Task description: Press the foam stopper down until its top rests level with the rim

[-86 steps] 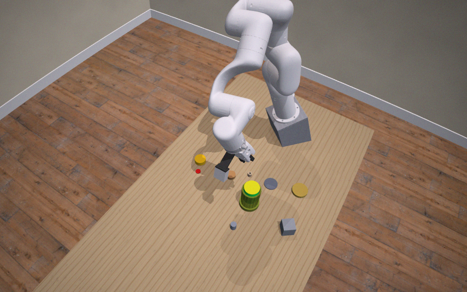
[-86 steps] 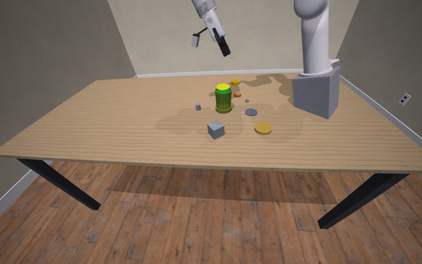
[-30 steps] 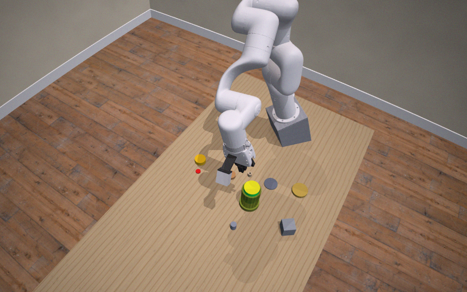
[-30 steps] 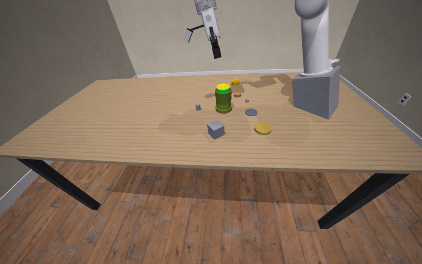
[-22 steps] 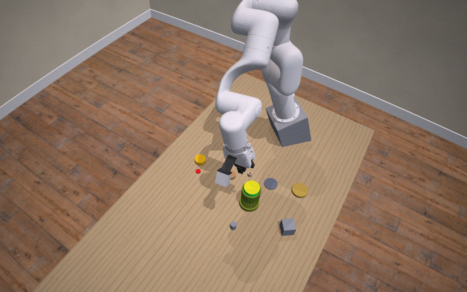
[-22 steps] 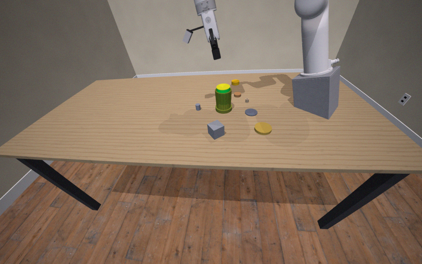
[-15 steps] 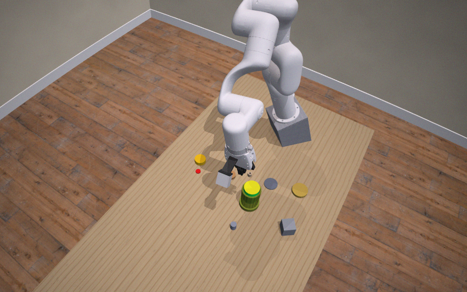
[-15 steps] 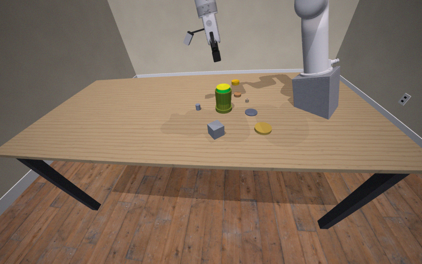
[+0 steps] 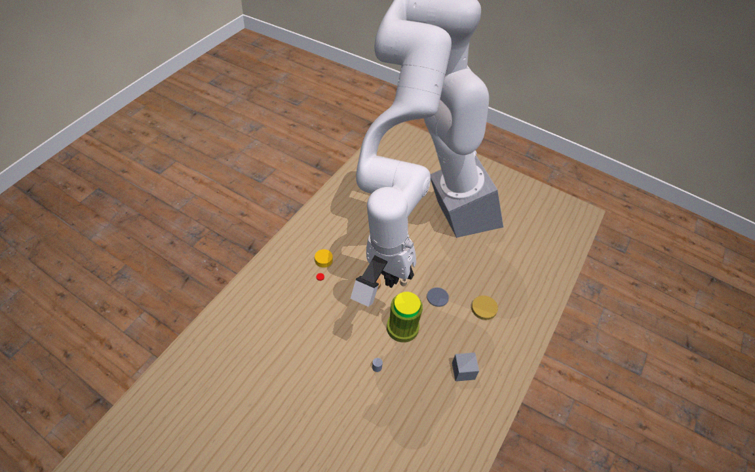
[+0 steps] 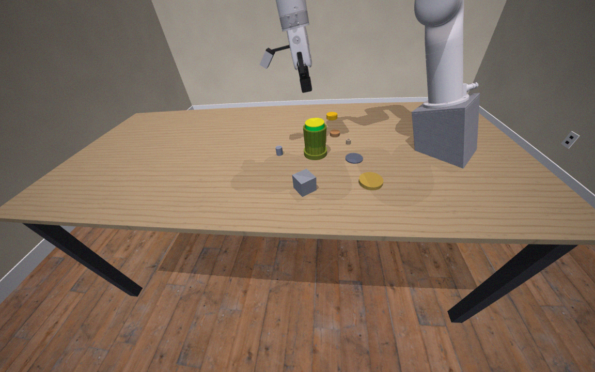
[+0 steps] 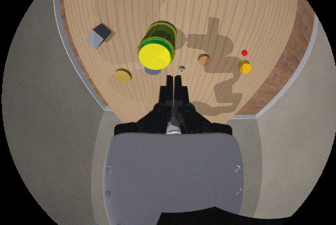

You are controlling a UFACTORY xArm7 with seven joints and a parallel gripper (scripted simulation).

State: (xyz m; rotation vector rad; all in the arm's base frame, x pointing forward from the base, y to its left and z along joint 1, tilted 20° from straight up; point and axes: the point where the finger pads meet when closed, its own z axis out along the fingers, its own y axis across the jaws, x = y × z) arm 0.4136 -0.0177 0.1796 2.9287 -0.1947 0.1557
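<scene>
A ribbed green jar [image 9: 404,321] stands upright near the middle of the table, also in the exterior view [image 10: 315,141] and the wrist view [image 11: 161,40]. Its yellow foam stopper [image 9: 407,303] [image 10: 314,122] [image 11: 155,55] sticks up a little above the rim, with nothing on top of it. My gripper [image 10: 305,83] [image 11: 173,84] [image 9: 390,280] is shut and empty, fingers pointing down. It hangs high above the table, a little behind the jar toward the robot base.
A grey cube [image 9: 464,365], a small grey cylinder [image 9: 377,364], a flat grey disc [image 9: 437,296] and a mustard disc [image 9: 483,307] lie around the jar. An orange disc [image 9: 322,257] and a red dot [image 9: 320,276] lie to the left. The grey robot base [image 10: 445,129] stands on the table's far right.
</scene>
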